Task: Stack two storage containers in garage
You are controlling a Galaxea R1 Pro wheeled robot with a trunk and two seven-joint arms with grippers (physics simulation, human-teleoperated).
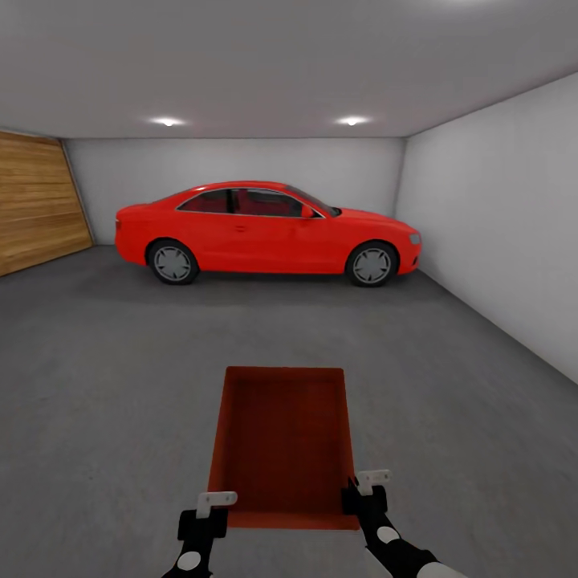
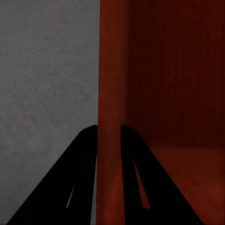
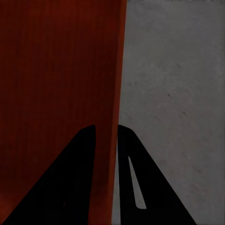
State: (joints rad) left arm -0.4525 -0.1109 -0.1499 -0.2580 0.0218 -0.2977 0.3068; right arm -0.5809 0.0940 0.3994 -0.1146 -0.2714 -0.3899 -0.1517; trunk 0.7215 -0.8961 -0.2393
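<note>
A single orange-red bin [image 1: 282, 437] sits low in the head view, at about 6 o'clock from the picture's middle, open side up, its inside bare. Dark grey floor [image 1: 104, 377] spreads around it on all sides that show. Whether the bin rests on that floor or hangs just above it cannot be told.

The left tool [image 1: 210, 514] is at the bin's near left corner, at roughly 7 o'clock from the bin's middle. In the left wrist view its two dark fingers [image 2: 77, 178] stand either side of the bin's thin wall [image 2: 108, 93], one outside over the floor [image 2: 47, 84] and one inside the bin, narrowed onto the wall and gripping it.

The right tool [image 1: 365, 494] is at the near right corner, at roughly 5 o'clock from the bin's middle. In the right wrist view its fingers [image 3: 77, 178] likewise straddle the bin wall [image 3: 117, 70], with the bin's inside [image 3: 56, 84] on one side and grey floor [image 3: 173, 103] on the other; it too is pinched narrow on the wall.

Beyond the bin, at 12 o'clock and well apart from it, a red car [image 1: 265, 233] stands side-on against the back wall [image 1: 241, 160], its nose toward 3 o'clock. A wooden door [image 1: 36, 201] fills the far left at about 10 o'clock. A white-grey side wall [image 1: 498, 217] runs along the right. Two spotlights [image 1: 167, 121] glow in the grey ceiling [image 1: 281, 56].
</note>
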